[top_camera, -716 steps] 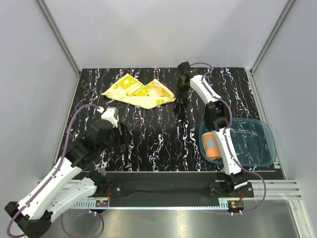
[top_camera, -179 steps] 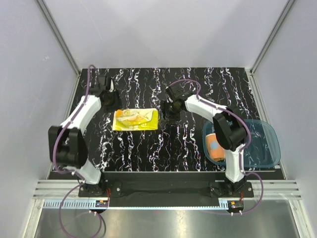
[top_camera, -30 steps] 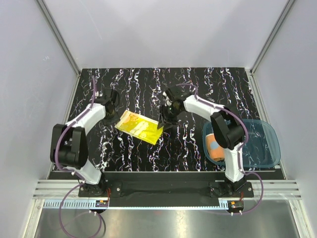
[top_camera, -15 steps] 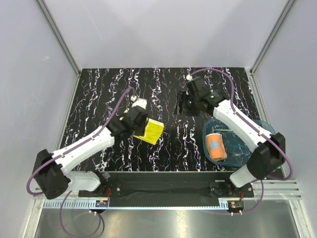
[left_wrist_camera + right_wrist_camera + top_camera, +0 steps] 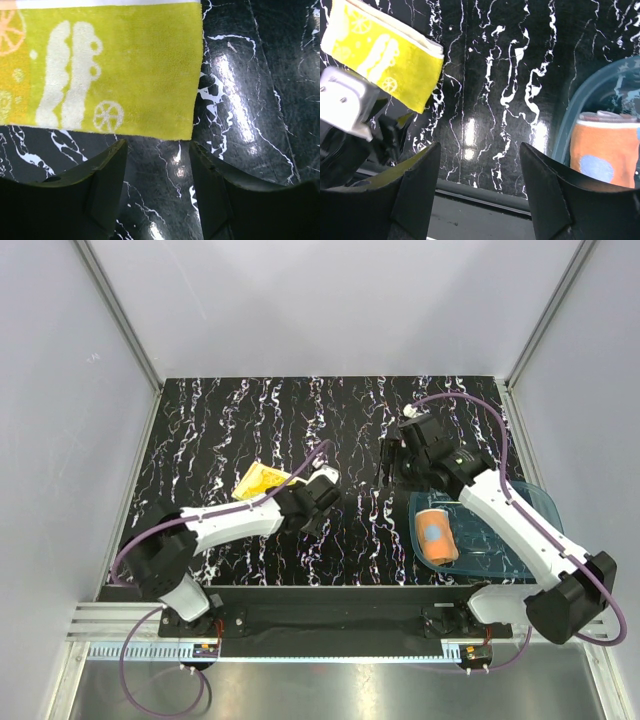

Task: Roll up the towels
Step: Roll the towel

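Note:
A folded yellow towel [image 5: 257,481] lies flat on the black marbled table, largely covered by my left arm in the top view. In the left wrist view its near edge [image 5: 110,70] sits just ahead of my left gripper [image 5: 157,150], which is open and empty, its fingertips short of the cloth. My left gripper [image 5: 300,508] is at the towel's right end. My right gripper [image 5: 391,467] hangs open and empty above the table, right of the towel [image 5: 385,52]. A rolled orange towel [image 5: 435,536] with blue dots lies in the blue tray [image 5: 525,540].
The translucent blue tray [image 5: 570,95] stands at the table's right near side, with the orange roll [image 5: 602,147] at its left end. My right arm reaches over the tray. Grey walls enclose the table on three sides. A black rail [image 5: 330,605] runs along the near edge.
The right gripper let go of the yellow towel and opened wider. The left gripper moved right, to the towel's right end. The right arm drew back right, toward the tray.

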Robot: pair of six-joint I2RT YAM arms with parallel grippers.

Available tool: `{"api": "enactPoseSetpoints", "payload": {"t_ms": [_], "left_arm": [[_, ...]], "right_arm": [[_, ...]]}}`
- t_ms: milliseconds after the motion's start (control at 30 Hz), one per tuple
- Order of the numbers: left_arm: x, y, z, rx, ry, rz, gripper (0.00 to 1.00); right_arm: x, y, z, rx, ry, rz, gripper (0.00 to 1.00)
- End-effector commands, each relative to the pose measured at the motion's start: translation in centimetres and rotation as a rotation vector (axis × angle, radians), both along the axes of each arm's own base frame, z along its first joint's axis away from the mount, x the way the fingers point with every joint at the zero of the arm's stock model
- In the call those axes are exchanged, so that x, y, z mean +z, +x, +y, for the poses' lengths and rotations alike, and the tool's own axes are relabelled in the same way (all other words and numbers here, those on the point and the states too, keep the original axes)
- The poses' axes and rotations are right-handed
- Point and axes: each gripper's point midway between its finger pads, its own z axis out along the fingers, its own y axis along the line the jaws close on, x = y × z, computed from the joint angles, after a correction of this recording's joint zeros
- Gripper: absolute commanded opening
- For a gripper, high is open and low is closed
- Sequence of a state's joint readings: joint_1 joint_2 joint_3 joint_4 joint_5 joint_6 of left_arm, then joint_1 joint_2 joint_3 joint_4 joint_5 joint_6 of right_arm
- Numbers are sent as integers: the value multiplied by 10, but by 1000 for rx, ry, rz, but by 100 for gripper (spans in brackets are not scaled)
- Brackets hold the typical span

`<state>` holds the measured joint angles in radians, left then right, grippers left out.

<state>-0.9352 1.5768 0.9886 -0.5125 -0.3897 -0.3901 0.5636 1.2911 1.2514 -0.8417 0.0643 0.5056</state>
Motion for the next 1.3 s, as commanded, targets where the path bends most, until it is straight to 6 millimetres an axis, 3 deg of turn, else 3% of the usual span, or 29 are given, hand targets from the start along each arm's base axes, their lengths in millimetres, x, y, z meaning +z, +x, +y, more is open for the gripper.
{"api": "enactPoseSetpoints", "payload": {"t_ms": [0, 433, 733, 867, 900, 1033, 1100, 1133, 1200, 1233, 1267], "left_arm": [[9, 17, -24, -29, -51, -60, 55], [-9, 14, -29, -65, 5, -34, 50], [-48, 2, -16, -49, 71, 36, 44], [-53, 3, -14, -42, 79, 38, 33], [-54, 2, -13, -43, 79, 40, 24], [-51, 2, -7, -26, 35, 30, 10], [-48, 3, -8, -23, -20, 25, 6], [-45, 3, 0, -7, -45, 24, 4], [-42, 4, 0, -6, -116, 25, 3], [-34, 10, 5, 13, -157, 10, 1], [-39, 7, 11, 17, -174, 19, 0]], "right_arm": [[4, -4, -10, -38, -10, -18, 72], [-1, -3, -5, -31, -1, 5, 71], [1, -2, 2, -15, 20, 22, 71], [2, -3, 6, 0, 36, 31, 71], [2, -3, 8, 4, 41, 33, 71], [-4, 3, 11, -17, 61, 55, 73], [-12, 14, 17, -22, 124, 91, 74], [-16, 23, 20, -26, 161, 89, 74], [-36, 30, 34, -9, 240, 184, 74], [-36, 37, 44, 14, 300, 196, 74], [-52, 41, 53, 9, 319, 254, 73]]}}
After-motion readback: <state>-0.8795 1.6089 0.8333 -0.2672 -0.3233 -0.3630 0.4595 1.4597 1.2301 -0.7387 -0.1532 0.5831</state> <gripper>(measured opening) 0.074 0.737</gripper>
